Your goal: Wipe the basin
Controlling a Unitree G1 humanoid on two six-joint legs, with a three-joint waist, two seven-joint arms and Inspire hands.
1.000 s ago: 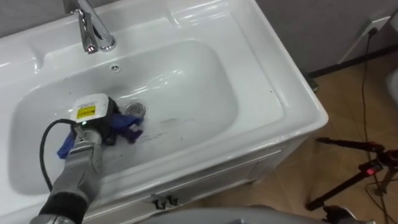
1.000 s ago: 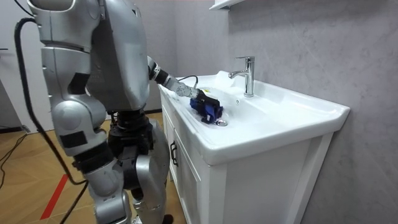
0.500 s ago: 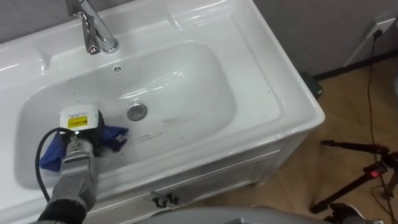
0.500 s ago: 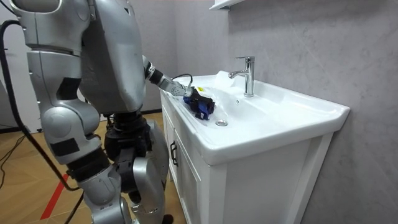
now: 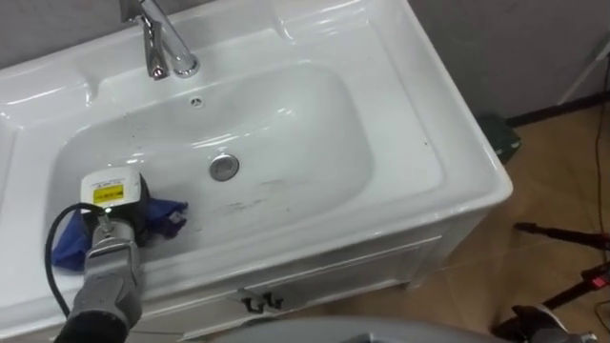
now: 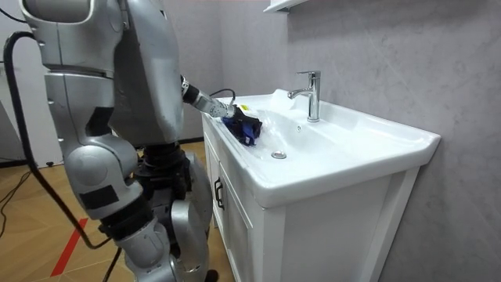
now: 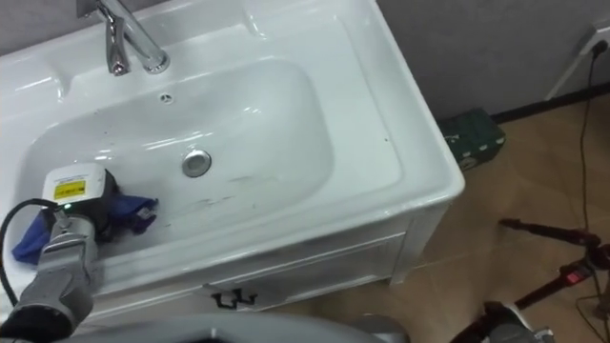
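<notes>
We see one white basin set in a cabinet, and the robot stands against its front edge with its left arm reaching down into the bowl. One blue cloth lies on the bowl's floor toward the left front corner, well to the left of the single drain at the bowl's middle. The left hand sits on top of the cloth, its back facing up, with blue folds showing on both sides of it. We cannot tell whether it grips the cloth or only presses on it. One faucet rises from the back edge, and one small overflow hole sits in the back wall just below it. A few faint dark marks streak the bowl's floor just right of the drain, toward the front edge.
</notes>
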